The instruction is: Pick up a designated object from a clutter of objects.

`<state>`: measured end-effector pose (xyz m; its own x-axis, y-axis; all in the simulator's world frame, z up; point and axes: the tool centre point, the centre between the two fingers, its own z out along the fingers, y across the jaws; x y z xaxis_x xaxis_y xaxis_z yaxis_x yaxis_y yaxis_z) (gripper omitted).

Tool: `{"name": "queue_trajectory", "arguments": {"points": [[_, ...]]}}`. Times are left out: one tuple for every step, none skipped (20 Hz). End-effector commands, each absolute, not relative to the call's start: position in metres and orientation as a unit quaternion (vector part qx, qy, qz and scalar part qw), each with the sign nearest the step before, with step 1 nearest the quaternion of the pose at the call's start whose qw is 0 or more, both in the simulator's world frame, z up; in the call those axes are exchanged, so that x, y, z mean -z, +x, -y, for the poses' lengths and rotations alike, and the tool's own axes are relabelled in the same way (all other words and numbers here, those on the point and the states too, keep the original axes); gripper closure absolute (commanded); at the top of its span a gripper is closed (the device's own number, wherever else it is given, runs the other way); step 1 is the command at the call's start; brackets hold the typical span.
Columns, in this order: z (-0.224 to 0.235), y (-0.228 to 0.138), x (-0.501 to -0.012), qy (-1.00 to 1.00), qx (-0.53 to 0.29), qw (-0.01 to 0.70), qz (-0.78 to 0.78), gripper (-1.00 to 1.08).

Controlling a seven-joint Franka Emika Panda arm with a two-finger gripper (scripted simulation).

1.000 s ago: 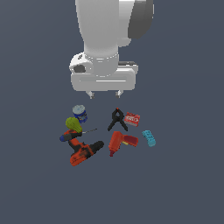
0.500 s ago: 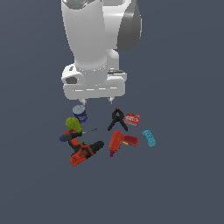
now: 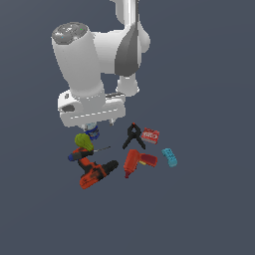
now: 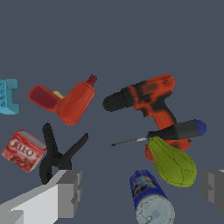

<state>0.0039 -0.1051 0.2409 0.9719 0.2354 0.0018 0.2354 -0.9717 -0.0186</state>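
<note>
A: Hovering over clutter; tool [image 4: 142, 192] spread wide, empty.
B: Pear [image 4: 172, 162]?
A: On desk, touching screwdriver [image 4: 170, 131], beside can [image 4: 149, 199]. Descent, grasp, lift all remain.

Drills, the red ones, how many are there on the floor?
2. One red-and-black drill lies at the exterior view's left of the pile, just below the screwdriver and the yellow-green pear. The other drill lies between the black clamp and teal block. None seems hidden.

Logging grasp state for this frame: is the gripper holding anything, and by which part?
Nothing is held. The gripper is open above the clutter; the yellow-green pear lies untouched below its fingers.
</note>
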Motion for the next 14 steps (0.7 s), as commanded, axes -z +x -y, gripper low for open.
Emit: {"name": "queue_trajectory", "arguments": {"points": [[0.119, 0.003, -0.229, -0.990, 0.001, 0.009, 0.138, -0.92], [0.124, 0.003, -0.224, -0.989, 0.001, 0.009, 0.145, -0.92], [0.129, 0.002, -0.219, -0.988, 0.001, 0.008, 0.153, -0.92], [0.135, 0.001, -0.214, -0.987, 0.001, 0.008, 0.160, -0.92], [0.140, 0.000, -0.209, -0.986, 0.001, 0.007, 0.167, -0.92], [0.146, 0.000, -0.204, -0.985, 0.001, 0.007, 0.175, -0.92], [0.151, -0.001, -0.200, -0.983, 0.001, 0.007, 0.182, -0.92], [0.156, -0.003, -0.195, -0.982, 0.001, 0.006, 0.189, -0.92], [0.161, -0.004, -0.190, -0.981, 0.001, 0.006, 0.196, -0.92], [0.166, -0.005, -0.186, -0.979, 0.001, 0.005, 0.203, -0.92], [0.171, -0.006, -0.182, -0.978, 0.001, 0.005, 0.209, -0.92], [0.175, -0.007, -0.178, -0.977, 0.001, 0.004, 0.215, -0.92], [0.179, -0.009, -0.174, -0.975, 0.001, 0.004, 0.220, -0.92], [0.183, -0.010, -0.171, -0.974, 0.001, 0.003, 0.225, -0.92]]}}
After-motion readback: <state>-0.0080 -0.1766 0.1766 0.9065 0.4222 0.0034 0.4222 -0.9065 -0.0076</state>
